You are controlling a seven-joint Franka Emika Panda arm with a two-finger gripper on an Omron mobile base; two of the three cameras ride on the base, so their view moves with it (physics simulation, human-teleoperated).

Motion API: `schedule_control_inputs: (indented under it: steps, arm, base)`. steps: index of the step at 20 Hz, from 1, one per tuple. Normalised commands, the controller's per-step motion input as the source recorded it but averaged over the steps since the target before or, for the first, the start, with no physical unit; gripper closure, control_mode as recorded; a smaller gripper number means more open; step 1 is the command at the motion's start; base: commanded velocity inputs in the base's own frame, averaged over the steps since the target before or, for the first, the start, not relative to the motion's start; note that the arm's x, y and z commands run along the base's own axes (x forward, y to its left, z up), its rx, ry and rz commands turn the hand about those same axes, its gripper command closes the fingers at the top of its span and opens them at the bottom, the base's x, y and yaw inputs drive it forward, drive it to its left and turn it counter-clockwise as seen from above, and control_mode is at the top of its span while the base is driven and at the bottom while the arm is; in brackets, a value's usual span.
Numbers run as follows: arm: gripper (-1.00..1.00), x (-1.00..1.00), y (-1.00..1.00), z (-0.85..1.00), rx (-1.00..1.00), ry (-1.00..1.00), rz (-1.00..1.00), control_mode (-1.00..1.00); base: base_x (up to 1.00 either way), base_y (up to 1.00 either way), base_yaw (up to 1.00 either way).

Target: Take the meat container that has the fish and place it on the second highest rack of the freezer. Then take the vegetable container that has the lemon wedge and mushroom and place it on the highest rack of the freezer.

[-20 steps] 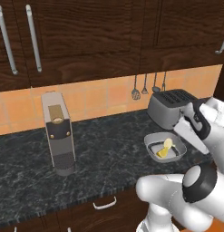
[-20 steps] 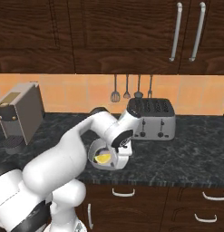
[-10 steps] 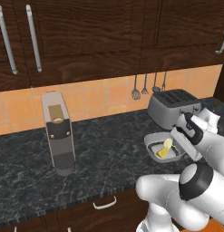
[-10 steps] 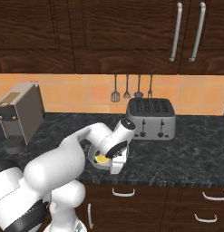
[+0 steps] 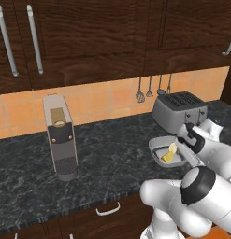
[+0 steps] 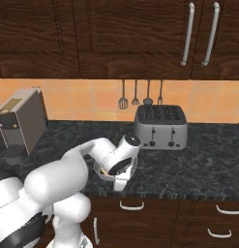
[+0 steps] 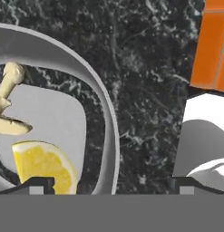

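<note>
1. Your end effector (image 7: 111,186) is spread wide and holds nothing. In the hand view one fingertip (image 7: 34,186) stands over the inside of the vegetable container (image 7: 97,97), and the other one stands outside it, over the dark marbled surface (image 7: 145,81).
2. The container's grey rim passes between the two fingertips, so the wall lies inside the open gap. You cannot tell from the pictures whether either tip touches it.
3. Just beside the inner fingertip sits the lemon wedge (image 7: 43,165). The pale mushroom (image 7: 7,102) lies farther into the container from it.
4. In the left base view the container (image 5: 159,144) rests on the surface (image 5: 107,158) right under the hand, near the front edge.
5. Beyond the end effector, toward the wall, stands the toaster (image 5: 178,108). The coffee machine (image 5: 61,137) is well apart from it.
</note>
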Motion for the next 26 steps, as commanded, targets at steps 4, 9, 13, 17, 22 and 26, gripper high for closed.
schedule_control_inputs:
  steps: [4,9,13,17,22,26]
  arm:
    - [-1.0,0.21,0.09,-0.2,-0.06,0.0,-0.01,-1.0]
    - [-1.0,0.26,0.0,-0.19,-0.01,0.0,-0.01,-1.0]
    - [-1.0,0.01,0.0,-0.46,-0.05,0.0,-0.05,-1.0]
    - [-1.0,0.0,0.0,-0.24,0.0,0.0,-0.03,-1.0]
    - [1.0,0.0,0.0,-0.12,0.0,0.0,-0.01,-1.0]
    - [1.0,0.0,0.04,-0.28,0.0,0.02,-0.01,-1.0]
  base:
    - [0.0,0.0,0.0]
    - [0.0,0.0,0.0]
    - [0.0,0.0,0.0]
    - [0.0,0.0,0.0]
    - [0.0,0.0,0.0]
    - [0.0,0.0,0.0]
